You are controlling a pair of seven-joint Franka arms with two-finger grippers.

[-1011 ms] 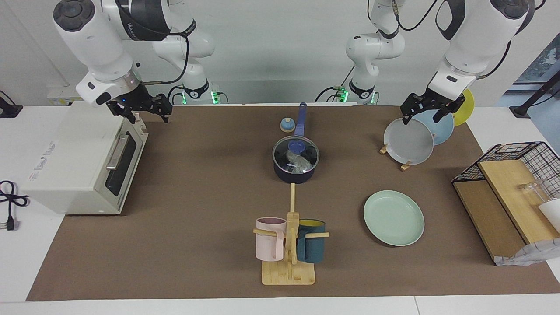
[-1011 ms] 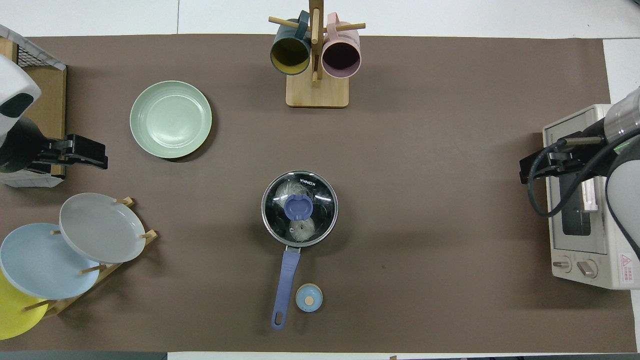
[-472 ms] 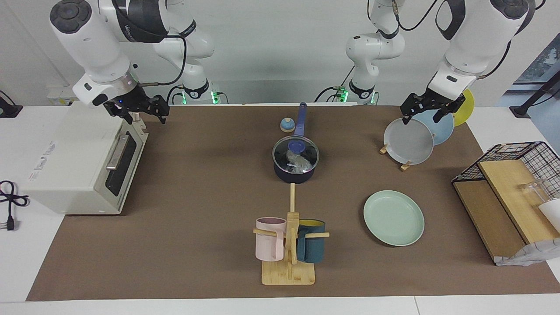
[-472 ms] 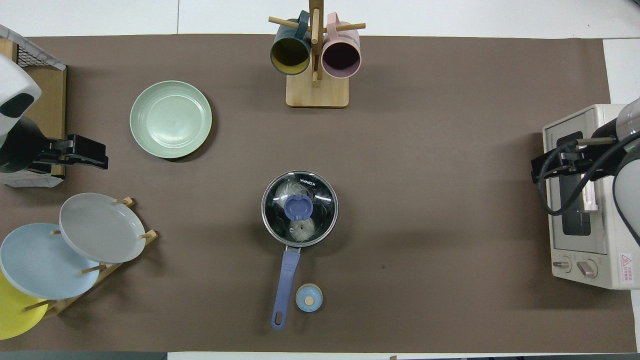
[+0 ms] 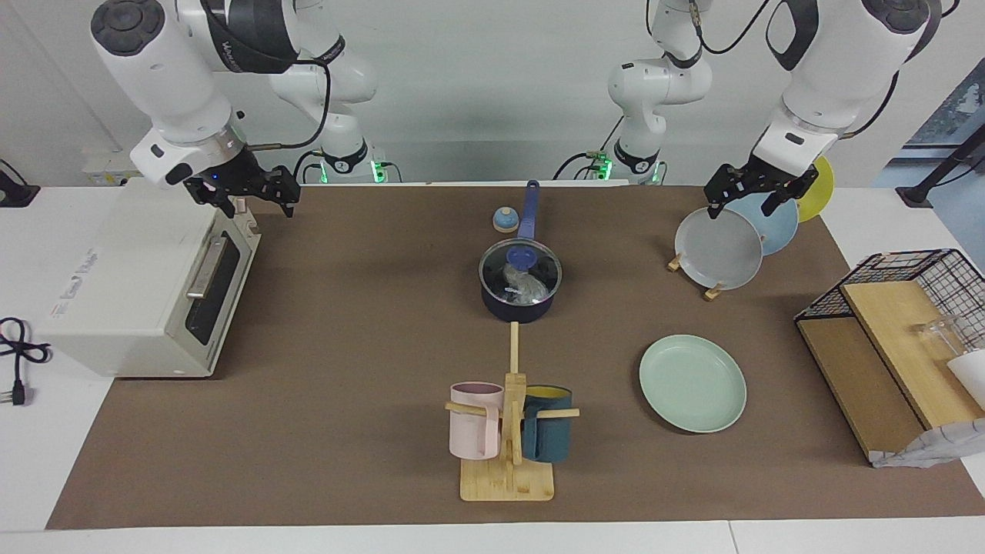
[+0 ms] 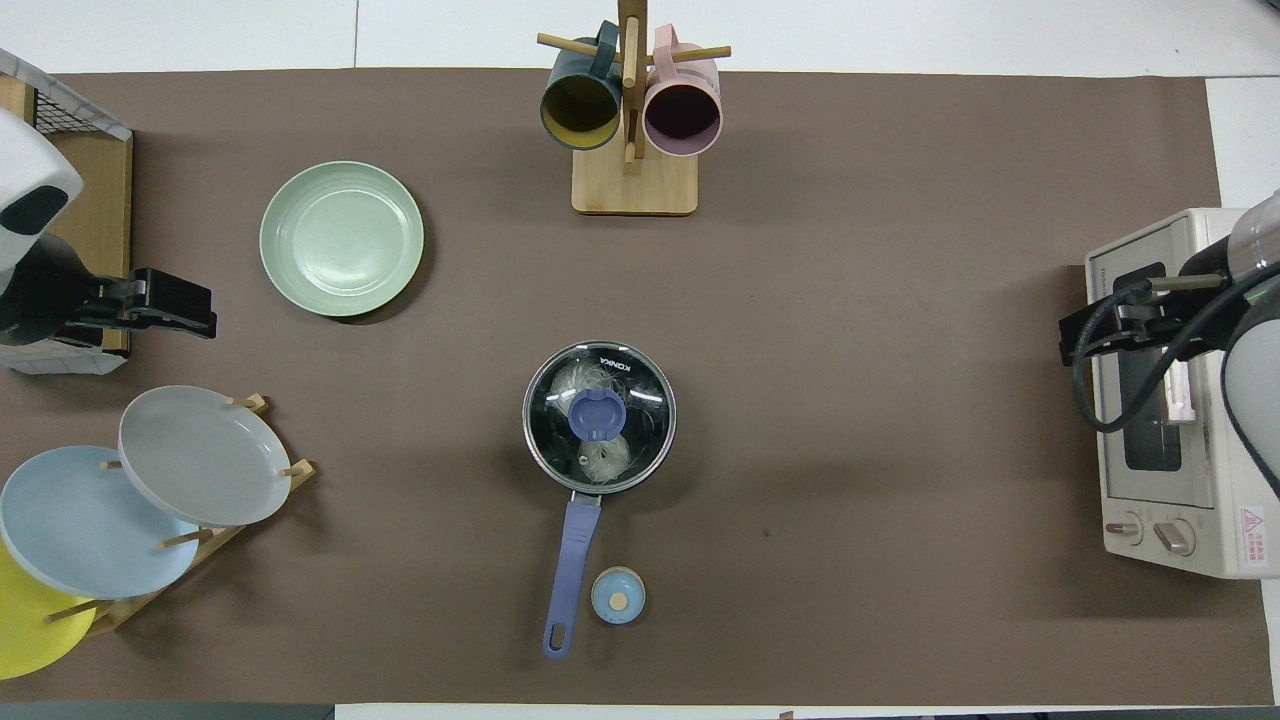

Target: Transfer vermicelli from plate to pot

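Note:
The dark navy pot (image 5: 519, 302) (image 6: 660, 455) stands mid-table with a glass lid (image 6: 598, 415) on it, its long blue handle pointing toward the robots. Two whitish vermicelli nests (image 6: 607, 456) (image 5: 525, 287) lie inside, seen through the lid. The mint-green plate (image 5: 692, 382) (image 6: 341, 238) lies empty, farther from the robots, toward the left arm's end. My left gripper (image 5: 741, 208) (image 6: 205, 315) is open and empty, up over the plate rack. My right gripper (image 5: 260, 206) (image 6: 1068, 345) is open and empty, up over the toaster oven's edge.
A toaster oven (image 5: 138, 285) (image 6: 1165, 400) sits at the right arm's end. A rack holds grey (image 5: 719, 248), light blue and yellow plates. A wooden mug tree (image 5: 508, 431) (image 6: 632, 110) holds pink and teal mugs. A small blue round knob (image 6: 618, 595) lies beside the pot handle. A wire basket (image 5: 900, 331) stands beside the plate.
My right gripper has barely moved. The left gripper, pot and plate have not moved.

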